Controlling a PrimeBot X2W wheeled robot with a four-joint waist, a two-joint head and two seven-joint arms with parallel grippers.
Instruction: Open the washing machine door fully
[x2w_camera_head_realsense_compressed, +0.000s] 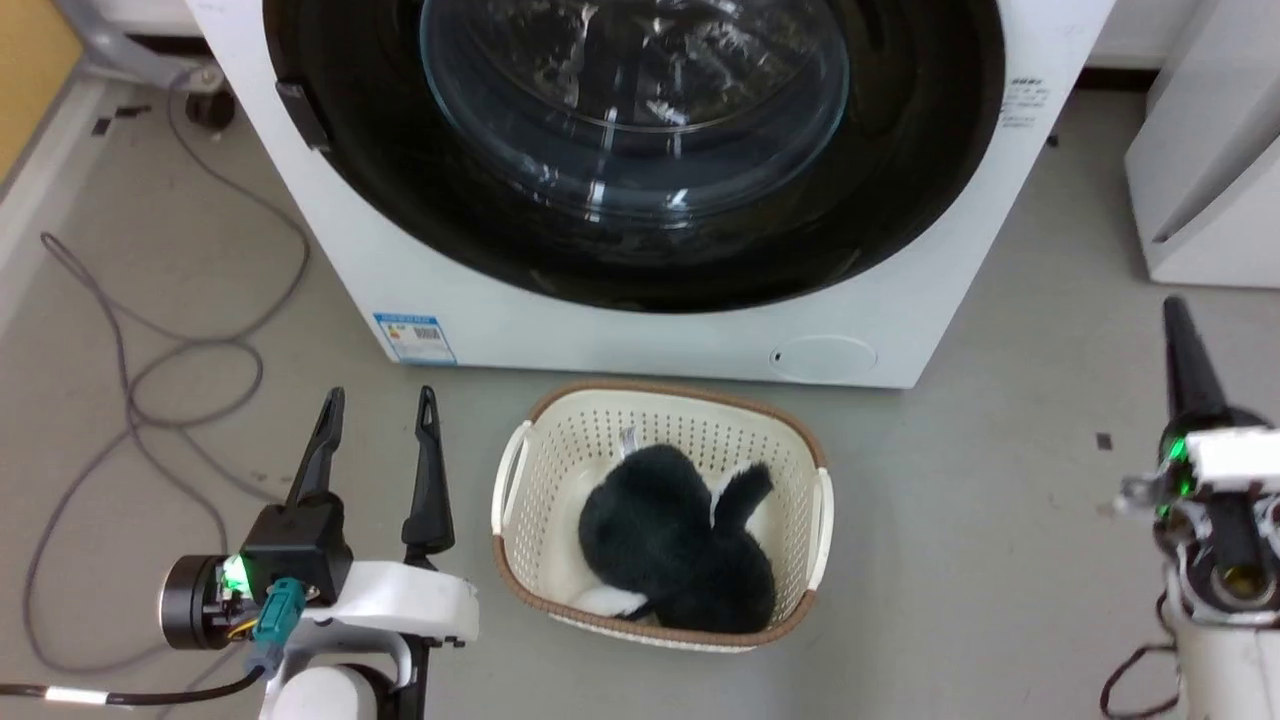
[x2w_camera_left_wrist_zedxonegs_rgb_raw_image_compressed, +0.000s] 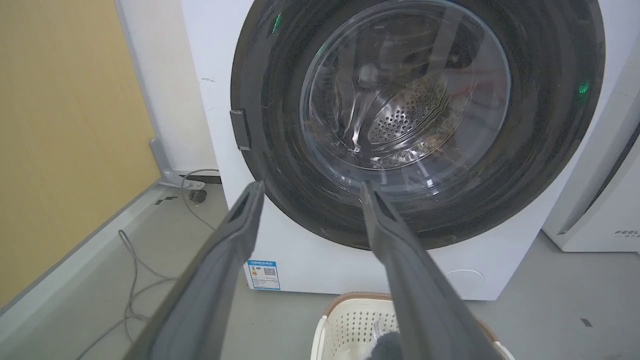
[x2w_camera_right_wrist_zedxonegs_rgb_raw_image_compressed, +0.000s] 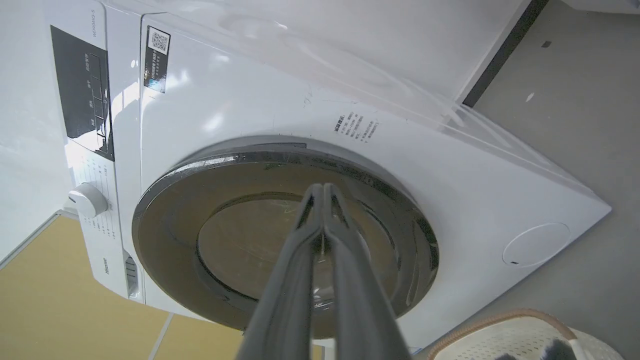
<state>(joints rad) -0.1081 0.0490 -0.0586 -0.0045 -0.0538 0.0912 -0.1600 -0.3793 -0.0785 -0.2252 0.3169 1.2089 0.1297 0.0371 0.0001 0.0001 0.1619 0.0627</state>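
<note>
The washing machine (x2w_camera_head_realsense_compressed: 620, 340) is a white box straight ahead of me. The washing machine door (x2w_camera_head_realsense_compressed: 635, 130), a glossy black disc with a clear glass bowl, lies flat against its front. A small dark handle (x2w_camera_head_realsense_compressed: 303, 115) sits on the door's left edge. My left gripper (x2w_camera_head_realsense_compressed: 381, 392) hovers low at the left, open and empty, well short of the machine. In the left wrist view its fingers point at the door (x2w_camera_left_wrist_zedxonegs_rgb_raw_image_compressed: 415, 115) below the handle (x2w_camera_left_wrist_zedxonegs_rgb_raw_image_compressed: 240, 130). My right gripper (x2w_camera_head_realsense_compressed: 1172, 305) is shut on nothing at the right, and in the right wrist view its tip (x2w_camera_right_wrist_zedxonegs_rgb_raw_image_compressed: 323, 186) points toward the door (x2w_camera_right_wrist_zedxonegs_rgb_raw_image_compressed: 240, 240).
A cream laundry basket (x2w_camera_head_realsense_compressed: 520, 470) with a black and white fluffy item (x2w_camera_head_realsense_compressed: 680, 540) stands on the floor in front of the machine, between my arms. Grey cables (x2w_camera_head_realsense_compressed: 150, 380) loop over the floor at the left. Another white appliance (x2w_camera_head_realsense_compressed: 1210, 170) stands at the right.
</note>
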